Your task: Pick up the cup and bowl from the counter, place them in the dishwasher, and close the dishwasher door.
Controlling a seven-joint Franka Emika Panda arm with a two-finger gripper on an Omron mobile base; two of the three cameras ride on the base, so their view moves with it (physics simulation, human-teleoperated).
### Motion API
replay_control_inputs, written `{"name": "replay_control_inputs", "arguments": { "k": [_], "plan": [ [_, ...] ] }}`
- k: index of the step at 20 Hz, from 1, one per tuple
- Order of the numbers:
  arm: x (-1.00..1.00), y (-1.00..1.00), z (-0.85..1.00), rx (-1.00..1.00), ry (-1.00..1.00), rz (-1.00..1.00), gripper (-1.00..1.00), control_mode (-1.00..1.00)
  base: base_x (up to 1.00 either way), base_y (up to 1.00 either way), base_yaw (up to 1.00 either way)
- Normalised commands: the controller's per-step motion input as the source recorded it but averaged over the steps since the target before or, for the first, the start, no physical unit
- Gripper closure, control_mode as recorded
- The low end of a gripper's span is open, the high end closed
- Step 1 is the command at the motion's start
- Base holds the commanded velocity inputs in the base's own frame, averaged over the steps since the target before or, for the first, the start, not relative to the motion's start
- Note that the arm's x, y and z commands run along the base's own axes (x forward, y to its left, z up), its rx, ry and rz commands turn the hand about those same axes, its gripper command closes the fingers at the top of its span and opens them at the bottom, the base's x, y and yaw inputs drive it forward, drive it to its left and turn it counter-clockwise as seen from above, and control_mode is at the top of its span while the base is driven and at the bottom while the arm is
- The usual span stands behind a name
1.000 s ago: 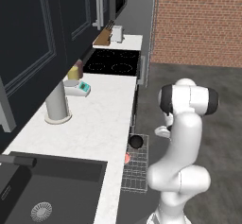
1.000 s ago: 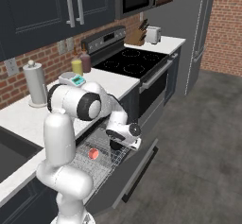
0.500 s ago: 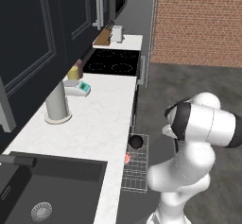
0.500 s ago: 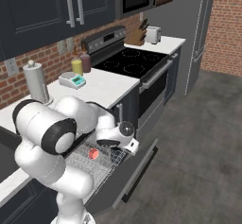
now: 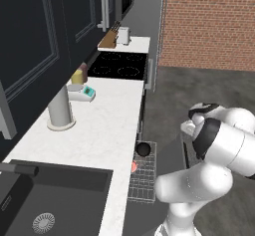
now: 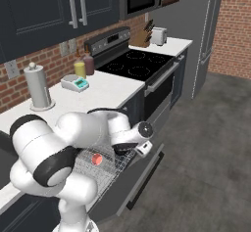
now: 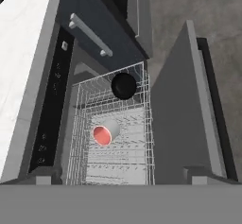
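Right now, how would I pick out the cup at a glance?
Find the open dishwasher under the white counter and look into its pulled-out wire rack. The cup lies tipped there, pale outside with a red inside, unlike the glossy black bowl near the rack's corner.

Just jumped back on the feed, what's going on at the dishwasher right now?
The cup and bowl already sit in the dishwasher rack, the cup on its side. The dishwasher door hangs open. The end effector is open and holds nothing, above the rack. Only closing the door is left.
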Motion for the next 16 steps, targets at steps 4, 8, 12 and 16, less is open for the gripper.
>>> {"name": "replay_control_inputs", "arguments": {
  "k": [4,8,12,16],
  "plan": [
    [0.05,-0.47,-0.19,0.29,0.02,0.01,-1.00,-1.00,0.00,0.00,0.00],
    [0.13,-0.56,-0.14,0.34,0.11,0.02,-1.00,-1.00,0.00,0.00,0.00],
    [0.14,-0.52,-0.14,0.33,0.13,0.08,-1.00,-1.00,0.00,0.00,0.00],
    [0.16,-0.45,-0.17,0.30,0.06,0.09,-1.00,-1.00,0.00,0.00,0.00]
  ]
}}
